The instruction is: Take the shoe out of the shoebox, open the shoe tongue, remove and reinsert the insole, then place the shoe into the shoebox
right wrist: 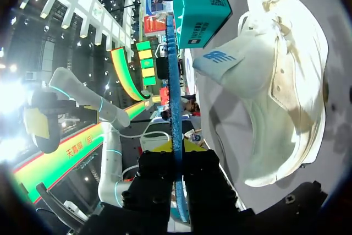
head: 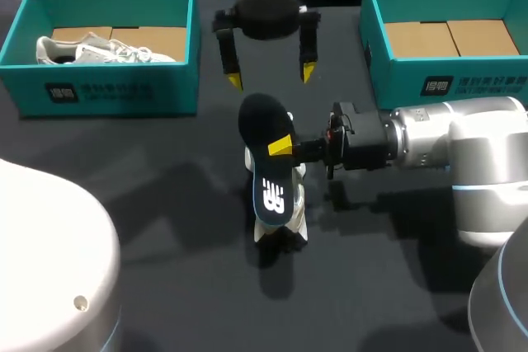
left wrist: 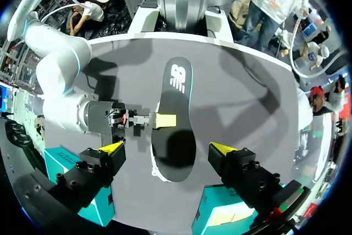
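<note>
Dark foam insole (head: 268, 166) is hanging clear of the white shoe (right wrist: 280, 97), which is sitting on the table (head: 165, 204) directly beneath it, between the two teal shoeboxes. My right gripper (head: 285, 147) is pinching the insole by one long edge, roughly midway along; in the right wrist view it is running edge-on between my fingers. My left gripper (head: 271, 76) is hovering just past the insole's far end, jaws spread wide and gripping nothing. Judging the risks for reinsertion:

1. I am holding only one side, so the insole is likely to pivot or slide out of the pinch once its tip is pressing against the shoe's lining.
2. Foam this limp is liable to be folding rather than sliding home.
3. Nothing is pinning the shoe, so any push may be shoving it across the table or tipping it over.
4. The tongue may be flopping back over the opening; I cannot tell how wide it is standing.
5. My two grippers are working near each other, so a careless approach is risking a knock.
</note>
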